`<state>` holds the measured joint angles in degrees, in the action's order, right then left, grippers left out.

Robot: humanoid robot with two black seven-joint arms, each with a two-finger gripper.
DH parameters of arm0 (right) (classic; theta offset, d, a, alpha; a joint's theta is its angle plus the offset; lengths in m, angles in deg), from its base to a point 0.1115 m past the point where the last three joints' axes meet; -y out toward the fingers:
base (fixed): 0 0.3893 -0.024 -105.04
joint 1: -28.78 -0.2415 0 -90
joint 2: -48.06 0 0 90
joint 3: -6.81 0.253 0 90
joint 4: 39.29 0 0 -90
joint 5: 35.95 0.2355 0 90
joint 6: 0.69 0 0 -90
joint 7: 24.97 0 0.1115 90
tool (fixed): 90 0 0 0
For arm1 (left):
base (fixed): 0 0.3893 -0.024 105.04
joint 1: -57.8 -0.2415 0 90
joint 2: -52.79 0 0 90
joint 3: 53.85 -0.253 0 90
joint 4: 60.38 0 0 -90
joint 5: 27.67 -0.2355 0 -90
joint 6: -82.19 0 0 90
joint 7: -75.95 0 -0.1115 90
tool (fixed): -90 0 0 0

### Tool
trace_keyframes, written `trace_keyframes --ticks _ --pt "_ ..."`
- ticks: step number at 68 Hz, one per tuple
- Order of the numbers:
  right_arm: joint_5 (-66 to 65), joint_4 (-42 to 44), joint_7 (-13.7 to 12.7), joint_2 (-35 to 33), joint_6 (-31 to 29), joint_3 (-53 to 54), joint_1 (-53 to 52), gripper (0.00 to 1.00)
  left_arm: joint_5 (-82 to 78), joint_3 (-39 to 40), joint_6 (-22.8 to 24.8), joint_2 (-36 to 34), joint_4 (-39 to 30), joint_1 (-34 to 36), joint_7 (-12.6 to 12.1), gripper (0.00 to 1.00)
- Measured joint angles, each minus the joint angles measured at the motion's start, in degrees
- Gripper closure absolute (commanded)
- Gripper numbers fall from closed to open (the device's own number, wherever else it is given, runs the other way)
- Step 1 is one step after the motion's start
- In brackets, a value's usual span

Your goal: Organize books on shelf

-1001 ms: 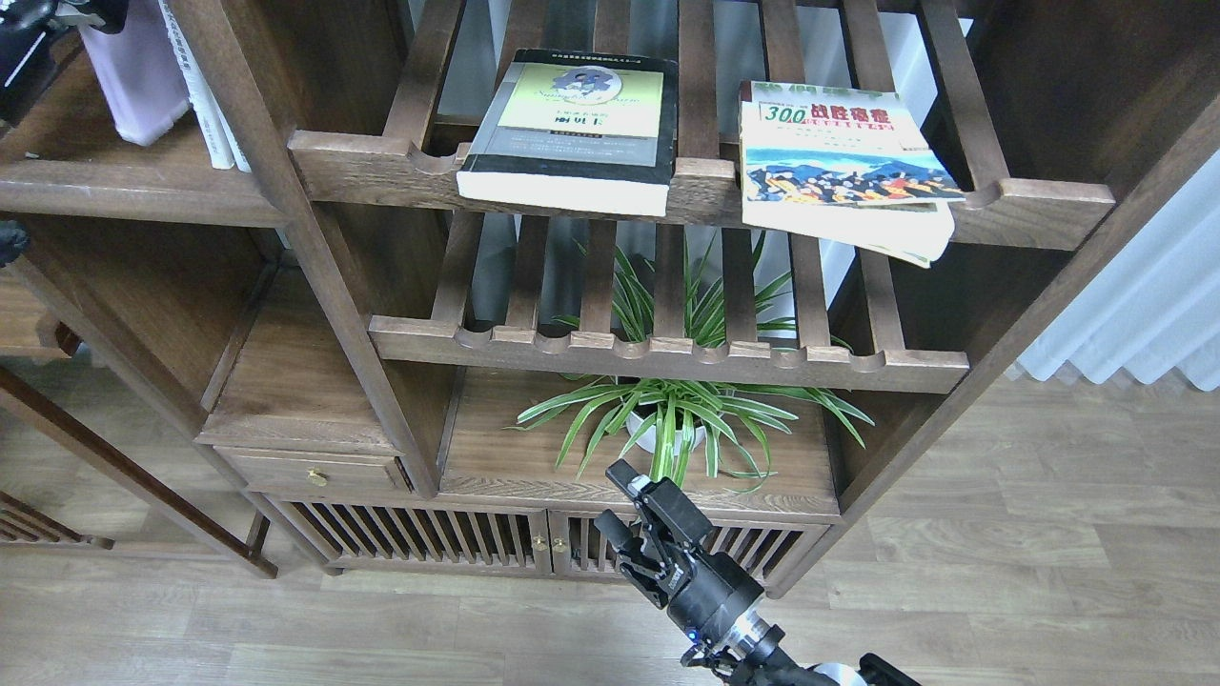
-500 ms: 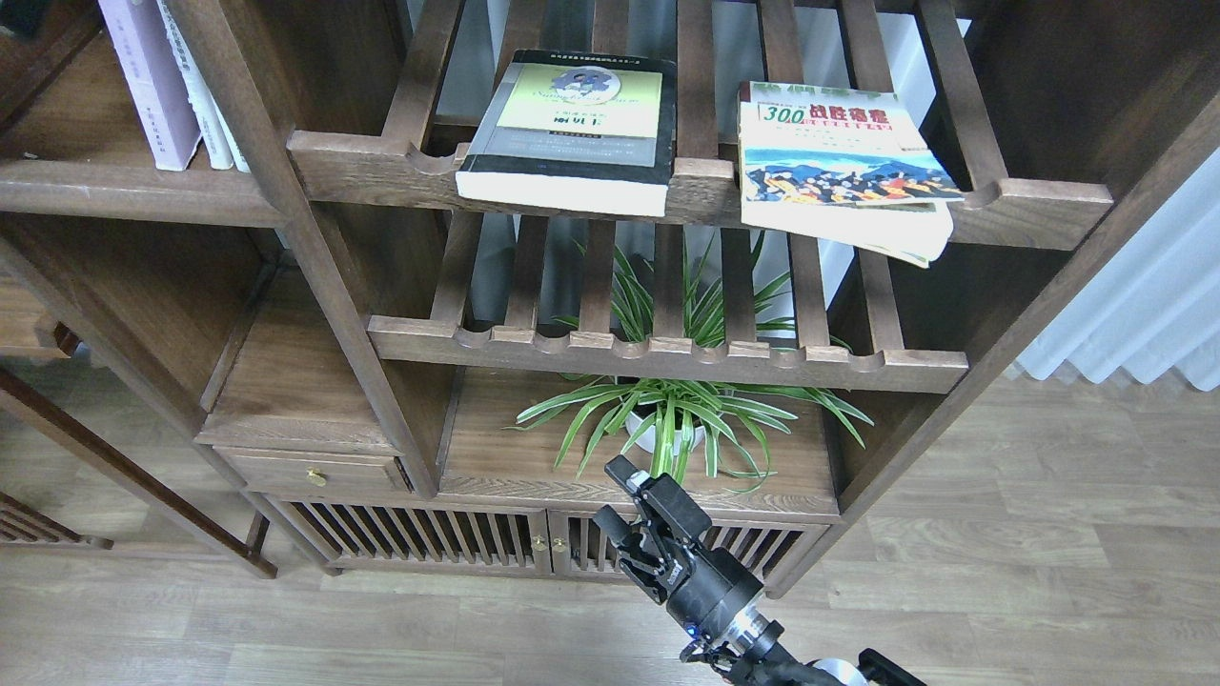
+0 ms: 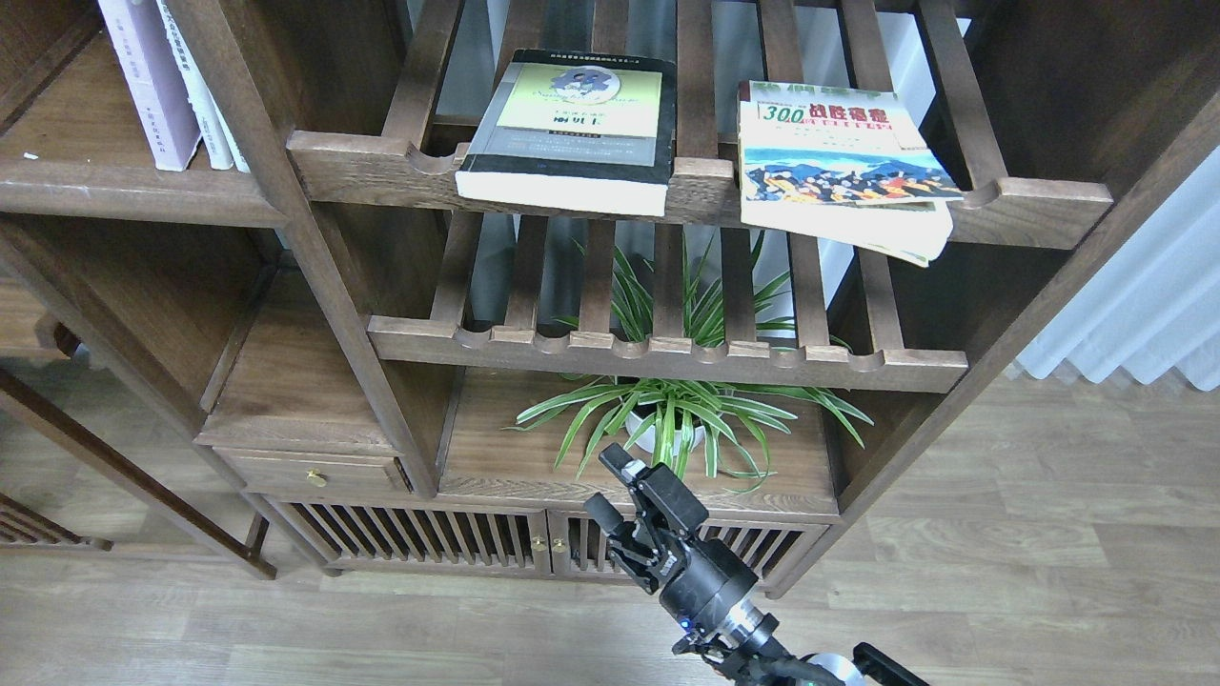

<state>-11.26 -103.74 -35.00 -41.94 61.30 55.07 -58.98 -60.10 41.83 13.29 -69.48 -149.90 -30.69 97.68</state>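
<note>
Fingers of right gripper (image 3: 604,484) stand apart, holding nothing. Left gripper not in view. Black-edged book (image 3: 572,133) and "300" book (image 3: 839,167) lie flat on a slatted rack (image 3: 381,167), well above the fingers. Lavender book (image 3: 143,81) stands upright on the shelf (image 3: 124,195), up and left. Recommend rising square to the black-edged book's overhanging front edge, jaws wide, before closing.
</note>
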Motion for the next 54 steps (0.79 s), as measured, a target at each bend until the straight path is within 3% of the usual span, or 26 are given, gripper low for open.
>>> trace_keyframes --ticks 8,9,13,29,54 --pt "0.0 -0.3 0.1 0.0 0.0 0.1 0.0 0.0 0.0 1.6 3.7 3.0 -0.3 -3.3 0.0 0.15" --pt "0.0 -0.7 0.1 0.0 0.0 0.1 0.0 0.0 0.0 2.2 5.2 4.6 -0.3 -4.6 0.0 0.08" --pt "0.0 -1.1 0.1 0.0 0.0 0.3 0.0 0.0 0.0 2.6 6.2 5.9 -0.3 -5.5 -0.1 0.03" --pt "0.0 -5.6 0.1 -0.6 0.0 5.2 1.3 0.0 0.0 2.9 6.9 12.0 0.6 -9.6 -0.1 0.02" --pt "0.1 -16.6 0.1 -8.6 0.0 16.8 5.7 0.0 0.0 2.0 6.9 15.7 1.8 -11.5 -0.1 0.01"
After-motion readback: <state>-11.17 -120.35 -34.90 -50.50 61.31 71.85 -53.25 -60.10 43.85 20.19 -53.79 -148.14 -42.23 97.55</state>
